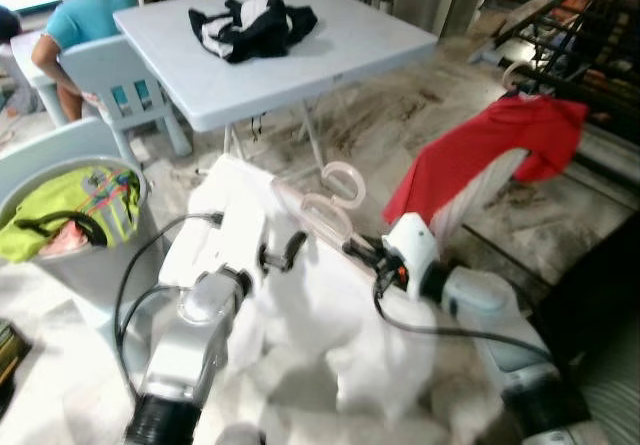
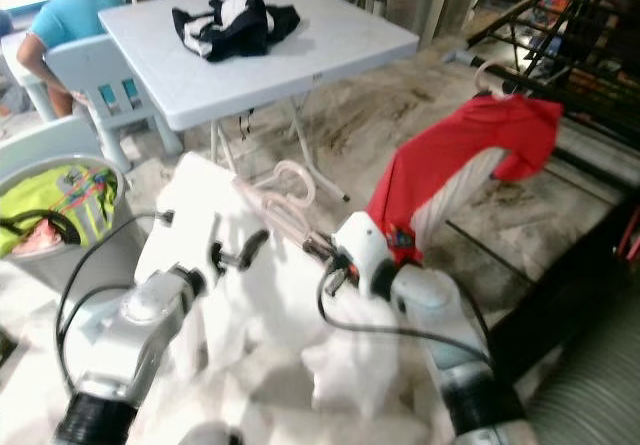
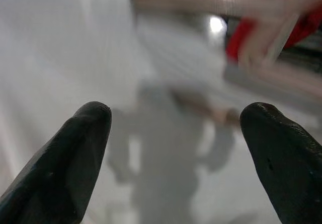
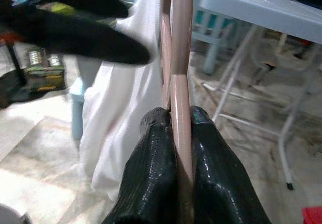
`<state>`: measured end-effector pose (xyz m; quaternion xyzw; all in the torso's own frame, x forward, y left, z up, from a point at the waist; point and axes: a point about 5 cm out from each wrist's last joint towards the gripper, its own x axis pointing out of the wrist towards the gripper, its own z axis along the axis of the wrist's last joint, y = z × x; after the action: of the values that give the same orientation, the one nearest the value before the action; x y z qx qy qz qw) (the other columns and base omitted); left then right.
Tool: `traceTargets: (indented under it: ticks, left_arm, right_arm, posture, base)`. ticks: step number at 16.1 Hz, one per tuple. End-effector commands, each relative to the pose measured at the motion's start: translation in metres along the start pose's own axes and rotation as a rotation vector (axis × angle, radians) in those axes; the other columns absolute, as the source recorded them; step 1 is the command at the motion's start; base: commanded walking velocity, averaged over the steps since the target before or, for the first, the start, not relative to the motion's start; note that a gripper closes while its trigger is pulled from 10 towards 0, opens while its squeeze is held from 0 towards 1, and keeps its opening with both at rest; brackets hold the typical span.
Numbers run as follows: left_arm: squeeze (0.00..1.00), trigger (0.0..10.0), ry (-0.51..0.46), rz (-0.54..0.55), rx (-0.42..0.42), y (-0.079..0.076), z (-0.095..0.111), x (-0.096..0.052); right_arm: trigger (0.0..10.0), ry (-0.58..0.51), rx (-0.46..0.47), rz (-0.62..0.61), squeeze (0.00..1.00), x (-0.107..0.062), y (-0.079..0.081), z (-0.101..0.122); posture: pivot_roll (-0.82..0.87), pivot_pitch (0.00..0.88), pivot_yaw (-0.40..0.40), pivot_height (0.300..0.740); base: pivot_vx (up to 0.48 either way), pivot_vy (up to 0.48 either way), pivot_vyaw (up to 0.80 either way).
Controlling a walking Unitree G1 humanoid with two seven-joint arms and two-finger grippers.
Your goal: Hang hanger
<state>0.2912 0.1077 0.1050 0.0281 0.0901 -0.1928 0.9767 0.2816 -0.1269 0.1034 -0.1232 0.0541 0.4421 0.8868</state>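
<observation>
Your right gripper [image 4: 177,128] was clamped on the pale pink plastic hanger [image 1: 335,205] carrying the white cloth garment [image 1: 330,335]; left gripper [image 3: 176,128] fingers apart. Keep the hook upright toward the dark metal rack [image 1: 575,35].

This is a lived-in home, seemingly a laundry corner of a room or porch with a worn, streaked stone floor [image 1: 400,125]. Beyond the right gripper [image 1: 358,248] stands a pale grey plastic folding table [image 1: 340,45] with a crumpled black-and-white garment [image 1: 252,25] on it, and a red shirt [image 1: 480,150] hangs from a dark metal drying rack [image 1: 575,40] to that gripper's right. Left of the left gripper [image 1: 283,252] sit a grey plastic laundry basket [image 1: 90,265] of lime-green clothes and a person on a pale blue plastic chair [image 1: 115,75].
</observation>
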Motion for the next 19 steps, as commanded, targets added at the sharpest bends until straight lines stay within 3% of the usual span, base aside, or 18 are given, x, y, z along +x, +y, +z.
traceTargets:
  ticks: [1, 3, 6, 11, 12, 13, 14, 17, 19]
  left_arm:
    - [0.00, 10.0, 0.006, 0.018, 0.011, 0.004, -0.002, 0.001]
    - [0.00, 10.0, -0.011, 0.004, 0.021, 0.000, 0.001, 0.005]
    - [0.00, 10.0, -0.005, 0.023, 0.034, 0.002, 0.000, 0.010]
    - [0.00, 10.0, -0.056, 0.131, 0.045, 0.025, 0.005, 0.010]
    - [0.00, 4.7, -0.066, 0.134, 0.053, 0.026, 0.007, 0.010]
    - [0.00, 0.5, -0.071, 0.144, 0.059, 0.028, 0.008, 0.011]
    - [0.00, 0.0, -0.058, 0.150, 0.063, 0.030, 0.006, 0.011]
    - [0.00, 0.0, -0.049, 0.187, 0.076, 0.042, 0.004, 0.010]
    - [0.00, 0.0, -0.036, 0.199, 0.086, 0.046, 0.002, 0.009]
  right_arm:
    - [10.0, -0.084, -0.032, 0.026, 0.00, 0.005, 0.000, 0.020]
    - [10.0, -0.089, -0.001, 0.063, 0.00, 0.003, 0.006, 0.024]
    - [10.0, -0.075, 0.007, 0.106, 0.00, -0.002, 0.012, 0.023]
    - [10.0, -0.019, 0.008, 0.126, 0.00, -0.012, 0.008, 0.018]
    - [10.0, -0.009, 0.006, 0.114, 0.00, -0.012, 0.007, 0.016]
    - [10.0, -0.001, 0.006, 0.110, 0.00, -0.012, 0.006, 0.014]
    - [10.0, 0.017, -0.009, 0.113, 0.00, -0.013, 0.006, 0.011]
    - [10.0, 0.059, -0.010, 0.096, 0.00, -0.020, 0.003, 0.002]
    - [10.0, 0.104, -0.042, 0.033, 0.00, -0.021, -0.007, -0.003]
  posture:
    - [-0.01, 0.001, -0.020, 0.740]
    - [-0.01, 0.000, -0.016, 0.740]
    - [-0.02, 0.000, -0.011, 0.740]
    - [-0.02, 0.000, -0.010, 0.740]
    - [-0.02, 0.000, -0.010, 0.740]
    - [-0.02, 0.000, -0.010, 0.740]
    - [-0.02, 0.008, -0.009, 0.740]
    - [-0.02, 0.008, -0.010, 0.740]
    - [-0.02, 0.011, -0.011, 0.740]
  base:
    - [0.000, 0.000, 0.79]
    - [0.000, 0.000, 0.77]
    - [0.000, 0.000, 0.00]
    - [0.000, 0.000, 0.00]
    - [0.000, 0.000, 0.00]
    - [0.000, 0.000, 0.00]
    - [0.000, 0.000, 0.00]
    - [0.000, 0.000, 0.00]
    - [0.000, 0.000, 0.00]
